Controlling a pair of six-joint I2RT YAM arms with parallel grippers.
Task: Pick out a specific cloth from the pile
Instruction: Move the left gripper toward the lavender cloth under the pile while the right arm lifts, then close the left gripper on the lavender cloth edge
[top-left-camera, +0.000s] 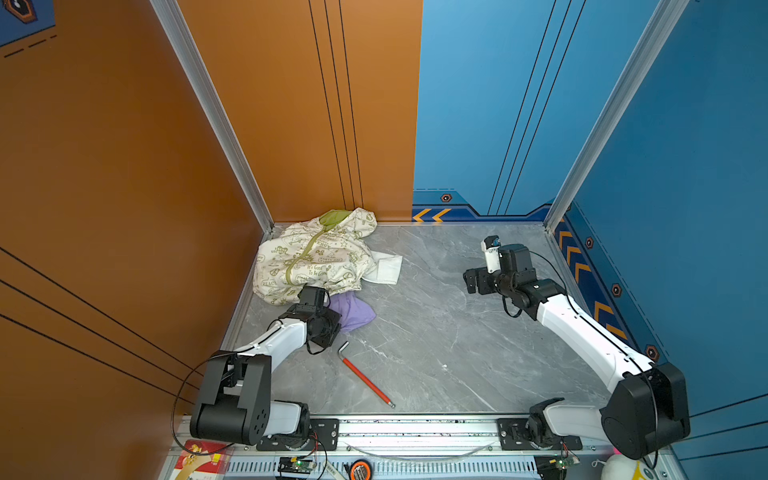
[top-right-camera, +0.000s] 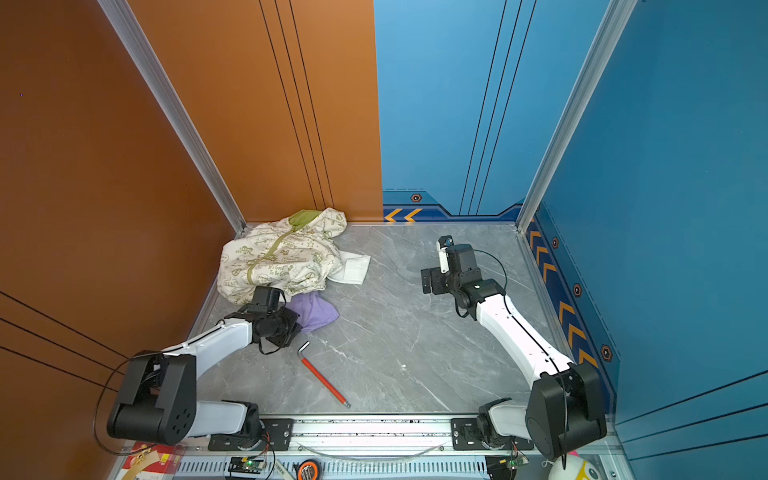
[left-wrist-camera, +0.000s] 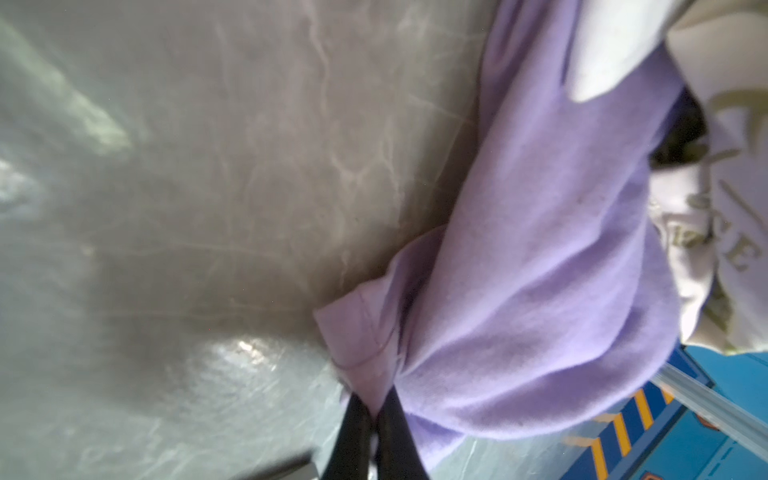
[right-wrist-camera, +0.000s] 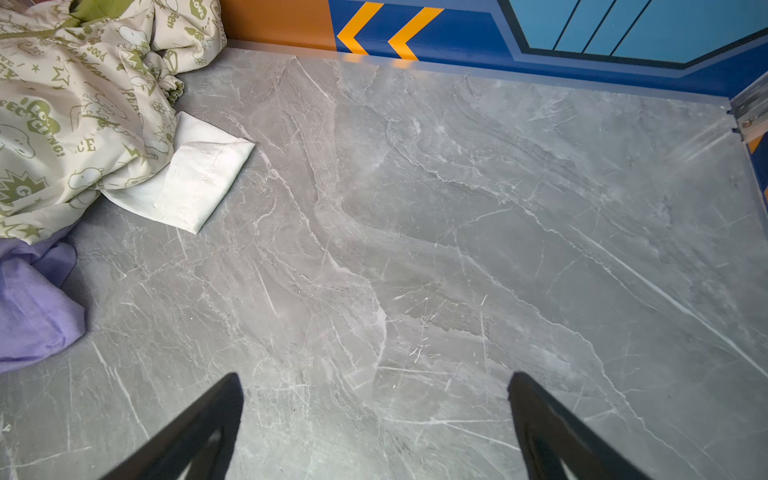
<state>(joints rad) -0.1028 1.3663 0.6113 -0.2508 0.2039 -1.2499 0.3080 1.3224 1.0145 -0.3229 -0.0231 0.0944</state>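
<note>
The lavender cloth (top-left-camera: 354, 312) (top-right-camera: 316, 312) lies on the grey marble table, its far edge tucked under the pile (top-left-camera: 311, 257) (top-right-camera: 278, 257) of cream fabric with green doodles. In the left wrist view my left gripper (left-wrist-camera: 376, 409) is shut on a hemmed corner of the cloth (left-wrist-camera: 540, 249), with fabric pinched between the black fingers. In both top views the left wrist covers those fingers. My right gripper (right-wrist-camera: 374, 382) (top-left-camera: 473, 280) stands open over bare table at the right, apart from the cloth (right-wrist-camera: 33, 316) and the pile (right-wrist-camera: 75, 112).
A plain white cloth (top-left-camera: 388, 268) (right-wrist-camera: 199, 178) sticks out from the pile's right side. A red-handled hex key (top-left-camera: 365, 376) (top-right-camera: 322, 376) lies near the front middle of the table. Orange and blue walls enclose the table on three sides.
</note>
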